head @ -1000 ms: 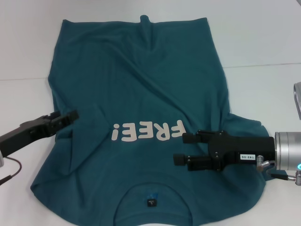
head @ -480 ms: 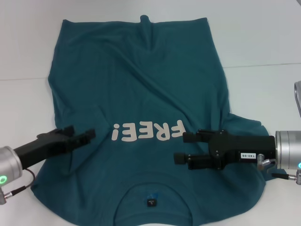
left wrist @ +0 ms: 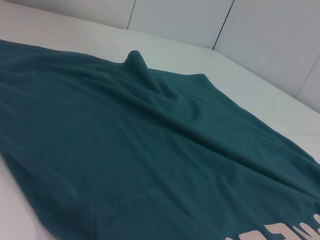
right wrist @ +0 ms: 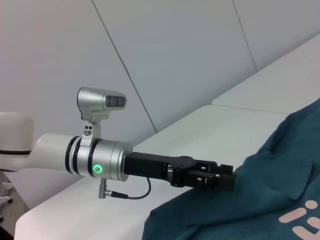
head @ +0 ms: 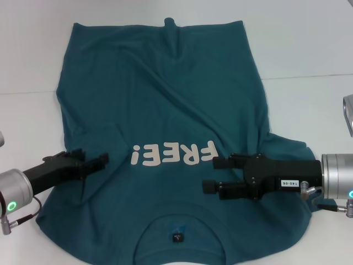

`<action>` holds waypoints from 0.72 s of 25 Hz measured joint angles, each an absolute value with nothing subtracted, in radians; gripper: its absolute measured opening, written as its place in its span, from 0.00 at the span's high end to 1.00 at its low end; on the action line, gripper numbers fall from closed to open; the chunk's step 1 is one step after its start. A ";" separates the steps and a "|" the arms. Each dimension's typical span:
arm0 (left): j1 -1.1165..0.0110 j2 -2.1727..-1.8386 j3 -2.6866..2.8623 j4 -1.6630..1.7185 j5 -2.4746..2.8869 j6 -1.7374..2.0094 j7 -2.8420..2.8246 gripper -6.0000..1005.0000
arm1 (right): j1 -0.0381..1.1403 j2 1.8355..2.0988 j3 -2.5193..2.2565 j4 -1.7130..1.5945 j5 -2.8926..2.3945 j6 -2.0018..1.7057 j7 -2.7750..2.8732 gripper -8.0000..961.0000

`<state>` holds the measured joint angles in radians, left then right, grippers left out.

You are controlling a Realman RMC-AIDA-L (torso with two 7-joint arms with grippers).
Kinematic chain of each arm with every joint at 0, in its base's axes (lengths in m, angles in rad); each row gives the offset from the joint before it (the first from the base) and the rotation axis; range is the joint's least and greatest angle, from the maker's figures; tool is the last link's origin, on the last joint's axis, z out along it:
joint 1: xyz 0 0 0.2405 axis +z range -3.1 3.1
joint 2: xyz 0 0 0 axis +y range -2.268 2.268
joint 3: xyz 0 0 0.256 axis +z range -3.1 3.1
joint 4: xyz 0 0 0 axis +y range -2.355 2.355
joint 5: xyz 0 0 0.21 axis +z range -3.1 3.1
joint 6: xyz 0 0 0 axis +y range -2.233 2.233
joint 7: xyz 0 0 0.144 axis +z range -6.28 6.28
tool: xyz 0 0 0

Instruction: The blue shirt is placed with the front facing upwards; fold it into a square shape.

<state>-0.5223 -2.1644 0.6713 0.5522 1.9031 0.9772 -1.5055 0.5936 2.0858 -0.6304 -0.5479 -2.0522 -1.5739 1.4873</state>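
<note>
Head view: the blue shirt [head: 165, 138] lies spread on the white table [head: 309, 49], front up, with its collar at the near edge and its hem at the far edge. A small dark neck label [head: 177, 238] sits inside the collar. Beyond it, cream "FREE!" lettering [head: 172, 153] runs across the chest, upside down from this side. The left gripper [head: 95, 160] is over the shirt's left sleeve area; its fingers are parted, and they pinch no cloth. The right gripper [head: 214, 175] is over the chest, just beside the lettering, its two fingers parted with nothing between them. Farther off, creases run diagonally toward the hem, where a small raised fold [head: 170, 23] stands up. The left wrist view shows that same fold [left wrist: 136, 59].
</note>
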 joint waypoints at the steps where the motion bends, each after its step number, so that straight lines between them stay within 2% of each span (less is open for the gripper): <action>1: -0.524 -2.164 0.675 0.551 1.903 0.973 -1.505 0.17 | 0.594 2.086 -0.631 -0.549 -2.052 -1.574 1.490 0.05; 11: -0.534 -2.166 0.759 0.539 1.905 0.976 -1.511 0.17 | 0.594 2.085 -0.629 -0.553 -2.052 -1.576 1.492 0.05; 18: -0.534 -2.165 0.773 0.546 1.906 1.144 -1.513 0.17 | 0.589 2.083 -0.623 -0.554 -2.052 -1.573 1.487 0.05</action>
<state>-0.5338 -2.1645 0.7729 0.5457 1.9060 1.1439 -1.5128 0.5888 2.0829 -0.6230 -0.5539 -2.0524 -1.5731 1.4869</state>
